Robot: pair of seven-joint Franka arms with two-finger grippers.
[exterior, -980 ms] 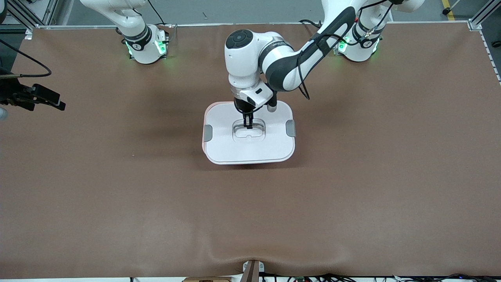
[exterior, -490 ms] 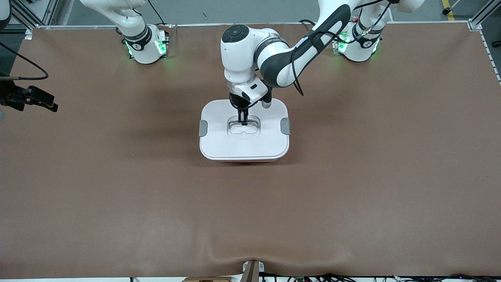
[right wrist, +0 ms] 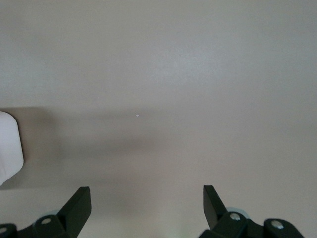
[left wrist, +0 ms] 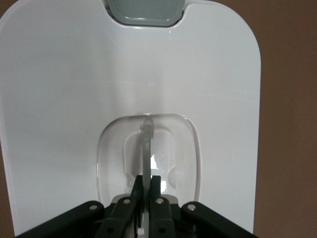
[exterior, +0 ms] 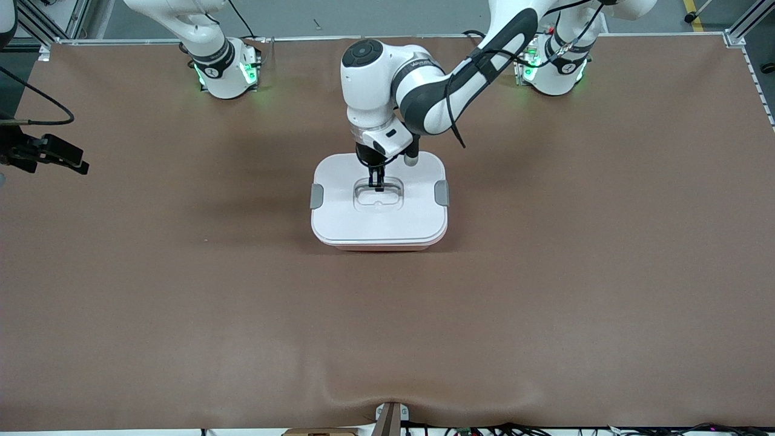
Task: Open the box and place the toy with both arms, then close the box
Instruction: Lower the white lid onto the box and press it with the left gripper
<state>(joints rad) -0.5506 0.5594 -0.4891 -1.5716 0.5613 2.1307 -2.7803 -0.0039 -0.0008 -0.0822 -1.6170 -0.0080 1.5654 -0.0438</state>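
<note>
Jaws of the left gripper [exterior: 376,187] stand pressed together on the thin clear handle [exterior: 378,192] set in the recess at the middle of the lid [exterior: 379,219] of the box [exterior: 379,245], so the thing to be worked lies straight below the fingertips, with no gap to cross. Seen from the front camera, the box sits mid-table, nearer to that camera than both arm bases, its long axis running from the right arm's end of the table to the left arm's end, one grey clip [exterior: 316,195] at one short end and another grey clip [exterior: 442,192] at the other. The lid looks seated level on the pink tub, so closing seems nearly done, and I judge the next move to be a release and a lift straight up. The toy is not visible; likely it is inside the box.

Left wrist view: black fingers [left wrist: 156,184] pinch the upright clear handle [left wrist: 147,148], whose blade lines up with the lid's [left wrist: 64,89] long axis and points toward a grey clip [left wrist: 144,11].

Right wrist view: the right gripper [right wrist: 147,201] waits well apart from the box, fingers spread wide over bare surface
</note>
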